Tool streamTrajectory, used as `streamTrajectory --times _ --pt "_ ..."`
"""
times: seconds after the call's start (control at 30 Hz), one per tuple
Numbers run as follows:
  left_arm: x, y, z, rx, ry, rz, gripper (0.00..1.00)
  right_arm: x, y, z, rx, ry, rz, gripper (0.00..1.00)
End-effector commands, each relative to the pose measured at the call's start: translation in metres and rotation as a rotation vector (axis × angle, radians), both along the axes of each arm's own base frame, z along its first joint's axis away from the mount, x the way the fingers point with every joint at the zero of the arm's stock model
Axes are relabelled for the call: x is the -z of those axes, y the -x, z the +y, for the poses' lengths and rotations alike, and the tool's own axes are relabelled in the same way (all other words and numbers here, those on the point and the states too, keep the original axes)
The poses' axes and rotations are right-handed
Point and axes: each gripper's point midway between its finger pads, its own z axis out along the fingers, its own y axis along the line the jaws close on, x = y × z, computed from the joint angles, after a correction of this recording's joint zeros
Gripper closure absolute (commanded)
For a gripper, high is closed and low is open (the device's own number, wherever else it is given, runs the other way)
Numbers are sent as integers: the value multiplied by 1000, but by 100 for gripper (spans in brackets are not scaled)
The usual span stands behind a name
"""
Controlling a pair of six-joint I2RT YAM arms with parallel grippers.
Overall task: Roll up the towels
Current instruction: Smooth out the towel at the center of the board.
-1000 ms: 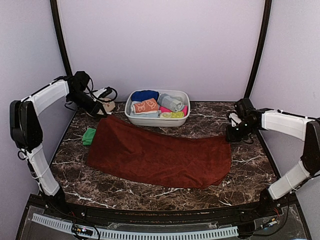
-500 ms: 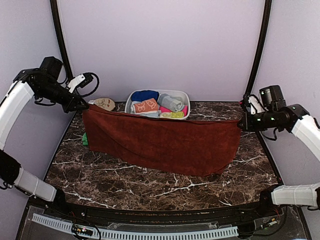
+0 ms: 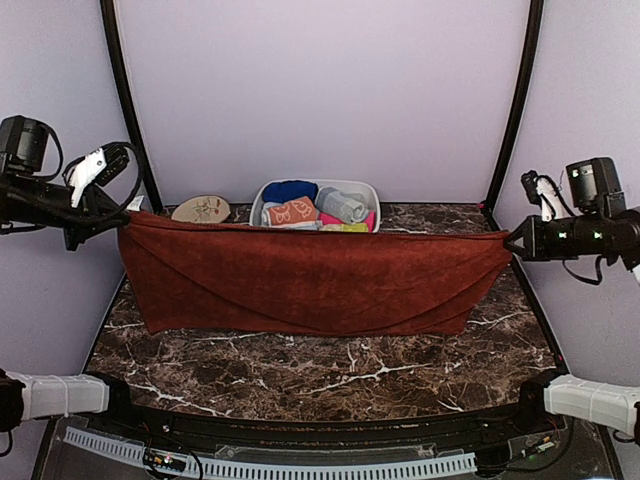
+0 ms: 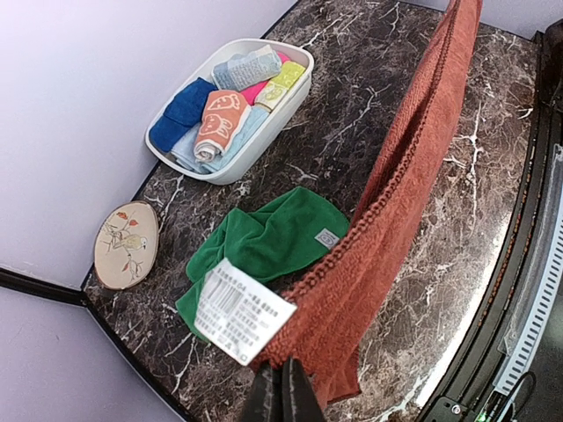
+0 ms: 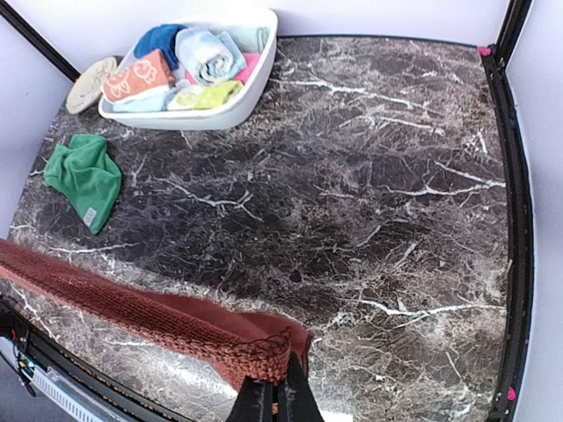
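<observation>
left gripper and right gripper clamp towel corners; lower together, taut and level, flat onto table.

Rust towel stretched aloft, green towel crumpled

Bright, even light — soft shadows, sharp focus.

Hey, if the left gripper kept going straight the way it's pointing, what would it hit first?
The left gripper is shut on the rust-brown towel, so that cloth comes first. Beyond it, the wrist view suggests the green towel on the table, though depth is unclear.
</observation>
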Motion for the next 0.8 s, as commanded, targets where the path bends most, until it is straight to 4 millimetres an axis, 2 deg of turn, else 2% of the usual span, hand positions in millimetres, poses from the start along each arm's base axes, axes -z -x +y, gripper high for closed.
streamTrajectory --times 0.0,0.1,0.2,0.23,0.33,0.4,0.53,0.67,0.77 --pt "8 14 7 2 -47 24 100 -8 9 -7 31 6 10 100" --pt "29 6 7 -2 -60 63 100 9 -1 -4 30 9 46 100" --pt "60 -12 8 -22 -71 106 100 32 -16 2 28 13 77 100" --pt "74 -22 9 -35 -76 121 100 48 -22 3 29 23 102 100" --pt "117 -53 9 -74 -90 171 100 77 -45 8 27 43 137 100" --pt "147 -75 11 -103 -105 204 100 89 -66 14 26 43 127 100" --pt "192 -117 12 -151 -119 244 100 110 -103 21 25 67 125 100" --pt "222 -145 12 -179 -125 263 100 124 -130 25 21 100 137 100" --pt "236 -157 9 -178 -117 267 100 136 -139 28 12 112 156 100"
